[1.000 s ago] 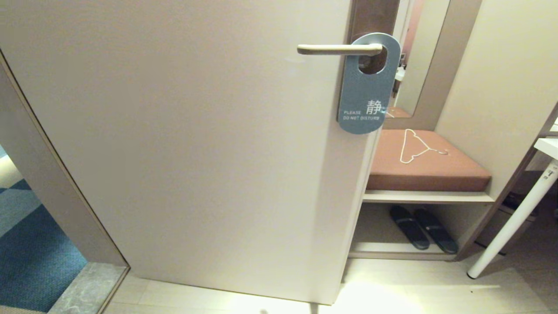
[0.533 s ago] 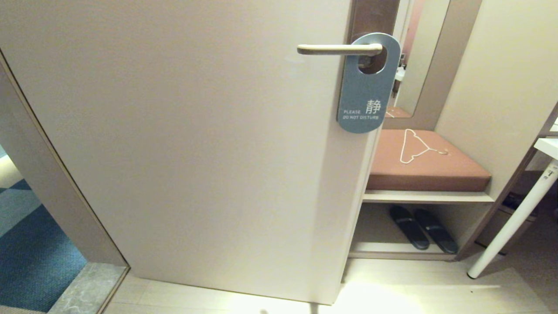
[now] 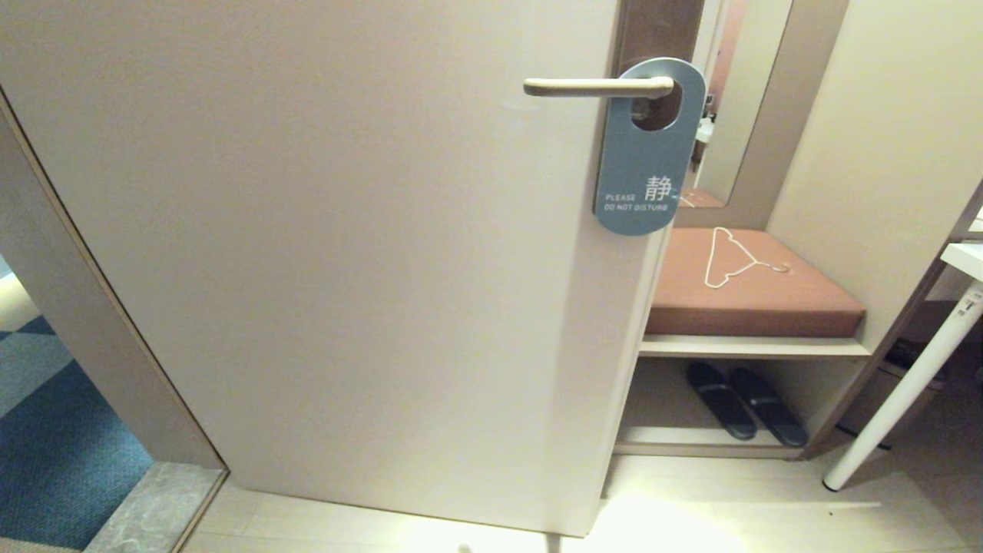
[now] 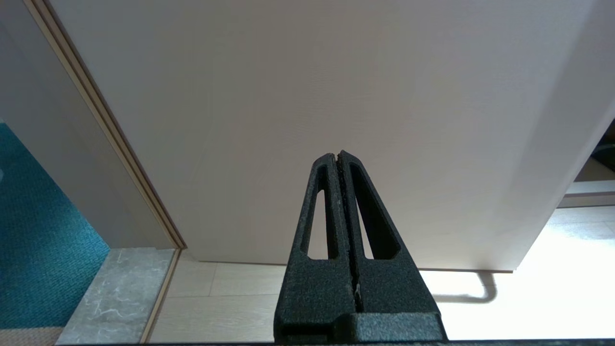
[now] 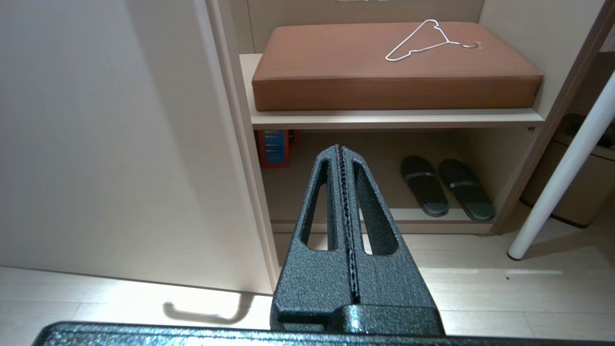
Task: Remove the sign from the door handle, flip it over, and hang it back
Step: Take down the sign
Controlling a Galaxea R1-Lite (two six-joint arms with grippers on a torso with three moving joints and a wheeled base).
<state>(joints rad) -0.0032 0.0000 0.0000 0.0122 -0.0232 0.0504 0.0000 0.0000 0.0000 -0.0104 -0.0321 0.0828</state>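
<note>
The sign hangs on the door handle, the lever passing through the oval hole near its rounded top. Its blue-grey face is turned outward, with white lettering reading "PLEASE DO NOT DISTURB" and a Chinese character low on the panel. The lower part of the sign lies against the edge of the cream door, its right side reaching just past that edge. The handle is level and springs from a dark brown plate at the door's edge.

Neither arm shows in the head view. The left claw appears in its own wrist view with its two black fingers pressed together, empty, pointing at the lower part of the door above the pale wooden floor. The right claw is likewise closed on nothing, aimed toward the open shelf unit beside the door.

On that unit rests a brown cushion with a thin white wire hanger lying flat on top. In the compartment beneath stand a pair of dark slippers, side by side. A white table leg slants down to the floor at the right. At the far left, blue carpet lies beyond a grey stone threshold.
</note>
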